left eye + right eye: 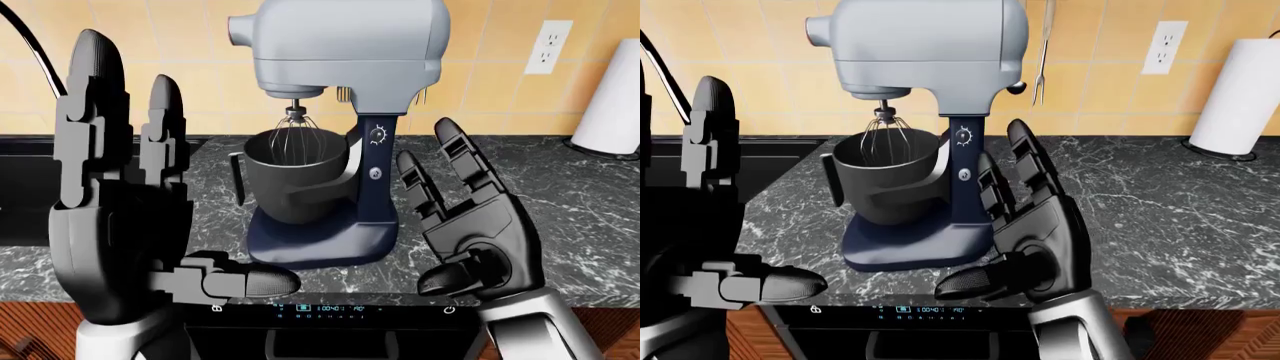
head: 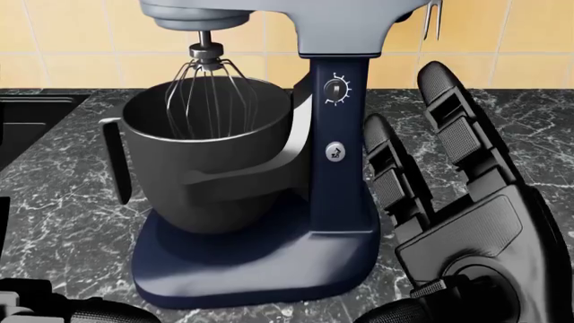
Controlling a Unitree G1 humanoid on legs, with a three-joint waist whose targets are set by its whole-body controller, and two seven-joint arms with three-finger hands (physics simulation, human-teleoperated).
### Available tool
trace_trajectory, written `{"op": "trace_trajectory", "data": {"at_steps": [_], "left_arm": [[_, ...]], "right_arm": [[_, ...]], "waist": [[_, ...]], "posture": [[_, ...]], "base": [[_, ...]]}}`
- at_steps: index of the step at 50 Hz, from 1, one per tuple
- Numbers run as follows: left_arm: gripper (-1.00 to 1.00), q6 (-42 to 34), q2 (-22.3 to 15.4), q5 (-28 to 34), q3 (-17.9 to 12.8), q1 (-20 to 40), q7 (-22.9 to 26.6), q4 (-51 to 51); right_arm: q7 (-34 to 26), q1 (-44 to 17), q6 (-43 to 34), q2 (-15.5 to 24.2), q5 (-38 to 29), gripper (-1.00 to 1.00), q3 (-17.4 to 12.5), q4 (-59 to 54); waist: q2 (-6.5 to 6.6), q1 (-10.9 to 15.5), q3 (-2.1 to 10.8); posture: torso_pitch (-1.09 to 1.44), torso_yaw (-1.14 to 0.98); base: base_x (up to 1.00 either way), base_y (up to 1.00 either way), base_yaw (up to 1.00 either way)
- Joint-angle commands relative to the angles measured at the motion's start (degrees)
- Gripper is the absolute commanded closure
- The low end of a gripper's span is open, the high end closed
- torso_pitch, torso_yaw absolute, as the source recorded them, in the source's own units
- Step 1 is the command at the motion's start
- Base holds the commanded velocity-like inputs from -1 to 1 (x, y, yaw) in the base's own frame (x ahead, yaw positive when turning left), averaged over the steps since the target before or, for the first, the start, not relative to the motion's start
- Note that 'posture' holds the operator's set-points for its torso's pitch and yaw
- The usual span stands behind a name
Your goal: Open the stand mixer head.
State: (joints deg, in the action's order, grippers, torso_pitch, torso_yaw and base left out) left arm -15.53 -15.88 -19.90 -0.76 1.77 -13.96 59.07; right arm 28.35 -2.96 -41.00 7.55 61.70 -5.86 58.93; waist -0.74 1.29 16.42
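The left hand (image 1: 120, 217) stands at the left of the left-eye view, palm raised and fingers spread wide and upright, its thumb stretched out toward the right along the lower edge of the counter (image 1: 560, 217); it holds nothing and is apart from the mixer. Behind it, at the far left, a dark sink (image 1: 25, 184) is set into the black marbled counter. In the middle of that view stands the mixer (image 1: 345, 135), its dark blue base (image 1: 320, 240) resting on the counter and its grey head (image 1: 345, 49) down, level over the bowl. A wire whisk (image 2: 206, 94) hangs from the head into the dark bowl (image 2: 210, 158), which has a handle on its left side. The blue column carries a dial (image 2: 336, 89) and, lower, a small round button (image 2: 334, 152). Just to the right of the column is the right hand (image 2: 457, 222), fingers spread wide and pointing up, palm toward the mixer, gripping nothing; whether it touches the column cannot be told. Farther right, a wall socket (image 1: 547, 46) sits on the yellow tiles, and a white paper roll (image 1: 612, 97) stands at the right edge.
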Motion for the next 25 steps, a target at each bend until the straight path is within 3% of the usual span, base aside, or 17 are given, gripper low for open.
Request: {"op": "trace_trajectory", "data": {"at_steps": [1,25], "left_arm": [[-1.00,0.91,-0.17,0.26,-0.40,0.90,0.07,0.92],[-1.00,1.12,0.72,1.02,0.06,0.47,0.93,0.92]], "right_arm": [[-1.24,-0.77,0.41,-0.42,-0.76,-1.00,-0.14,1.07],[-3.92,-0.37,-1.02,-3.31,-3.95,-1.00,1.63,-2.30]], "waist": [[0.11,0.02,-0.14],[0.32,0.13,0.05]], "posture": [[-0.37,0.00],[-0.37,0.00]], "base": [[0.00,0.00,0.00],[0.00,0.00,0.00]]}}
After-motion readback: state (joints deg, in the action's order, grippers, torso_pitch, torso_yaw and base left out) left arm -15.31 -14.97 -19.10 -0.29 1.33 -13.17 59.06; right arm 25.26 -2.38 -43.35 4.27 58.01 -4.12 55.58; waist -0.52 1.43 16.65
